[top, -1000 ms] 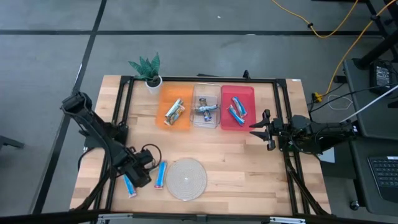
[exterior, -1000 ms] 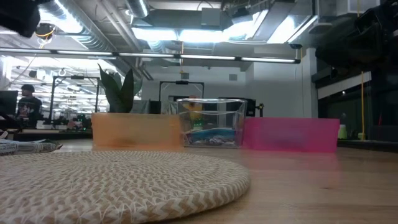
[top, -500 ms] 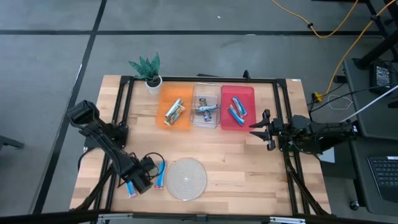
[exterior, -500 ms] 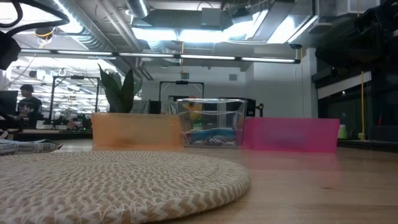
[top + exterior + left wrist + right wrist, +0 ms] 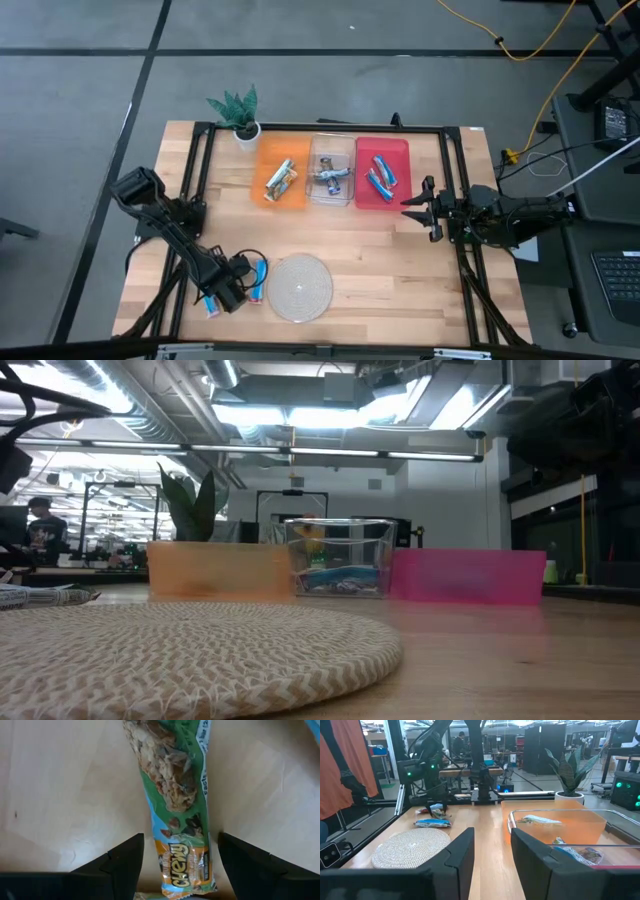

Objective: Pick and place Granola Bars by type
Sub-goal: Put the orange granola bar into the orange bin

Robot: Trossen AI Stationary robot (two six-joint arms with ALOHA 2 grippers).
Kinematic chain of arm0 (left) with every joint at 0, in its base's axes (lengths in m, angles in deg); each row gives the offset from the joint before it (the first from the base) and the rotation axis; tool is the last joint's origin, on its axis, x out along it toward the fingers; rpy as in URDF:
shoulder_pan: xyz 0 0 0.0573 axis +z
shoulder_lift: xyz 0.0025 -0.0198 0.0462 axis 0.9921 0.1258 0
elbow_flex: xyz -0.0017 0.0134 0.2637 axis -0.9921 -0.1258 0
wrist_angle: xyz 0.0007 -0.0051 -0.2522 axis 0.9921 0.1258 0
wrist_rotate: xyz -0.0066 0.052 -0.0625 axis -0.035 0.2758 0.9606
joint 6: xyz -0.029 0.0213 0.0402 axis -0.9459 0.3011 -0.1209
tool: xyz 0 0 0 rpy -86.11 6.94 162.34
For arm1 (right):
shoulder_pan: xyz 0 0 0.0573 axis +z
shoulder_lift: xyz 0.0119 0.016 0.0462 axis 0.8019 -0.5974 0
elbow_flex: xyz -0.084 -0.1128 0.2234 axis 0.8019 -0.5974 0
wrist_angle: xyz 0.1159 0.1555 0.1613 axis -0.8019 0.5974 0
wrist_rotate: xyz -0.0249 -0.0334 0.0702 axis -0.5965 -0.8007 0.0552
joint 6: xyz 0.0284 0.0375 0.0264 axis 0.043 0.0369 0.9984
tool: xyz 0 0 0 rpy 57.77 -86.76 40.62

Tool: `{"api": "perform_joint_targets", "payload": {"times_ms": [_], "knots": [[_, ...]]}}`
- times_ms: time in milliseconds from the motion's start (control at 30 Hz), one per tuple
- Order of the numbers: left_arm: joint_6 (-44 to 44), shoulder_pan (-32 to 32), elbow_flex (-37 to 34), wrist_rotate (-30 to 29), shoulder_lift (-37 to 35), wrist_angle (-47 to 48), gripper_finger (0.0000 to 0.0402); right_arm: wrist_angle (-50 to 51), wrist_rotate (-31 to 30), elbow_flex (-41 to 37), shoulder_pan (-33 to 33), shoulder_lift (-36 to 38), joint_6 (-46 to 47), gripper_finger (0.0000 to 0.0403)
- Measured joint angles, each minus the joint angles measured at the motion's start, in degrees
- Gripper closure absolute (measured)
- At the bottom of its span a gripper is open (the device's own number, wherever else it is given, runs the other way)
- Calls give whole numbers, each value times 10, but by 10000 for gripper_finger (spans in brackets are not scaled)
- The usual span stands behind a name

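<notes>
- Green-and-orange foil bar (image 5: 182, 815) lies flat on the wooden tabletop (image 5: 400, 270) between the spread fingers (image 5: 120, 865) of the left end effector (image 5: 222, 293), at about 8 o'clock on the tabletop; contact is apparently not made.
- A blue bar (image 5: 259, 283) lies just beside the woven mat (image 5: 299, 287), on its 9 o'clock side.
- Sorted bars rest in the orange bin (image 5: 282, 172), clear bin (image 5: 332, 172) and red bin (image 5: 382, 172) at 12 o'clock.
- Right end effector (image 5: 412, 205) waits at 3 o'clock, fingers partly open, holding nothing.
</notes>
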Motion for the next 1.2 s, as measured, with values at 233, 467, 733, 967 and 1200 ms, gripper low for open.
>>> {"api": "perform_joint_targets", "payload": {"times_ms": [233,467,733,967,1200], "knots": [[6,0,0,3,2,0,173,0,0,0,0,0,0,271],[4,0,0,3,2,0,244,0,0,0,0,0,0,271],[-5,0,0,2,2,2,310,0,0,0,0,0,0,271],[-7,0,4,11,2,1,329,0,0,0,0,0,0,271],[-2,0,29,13,2,1,332,0,0,0,0,0,0,271]]}}
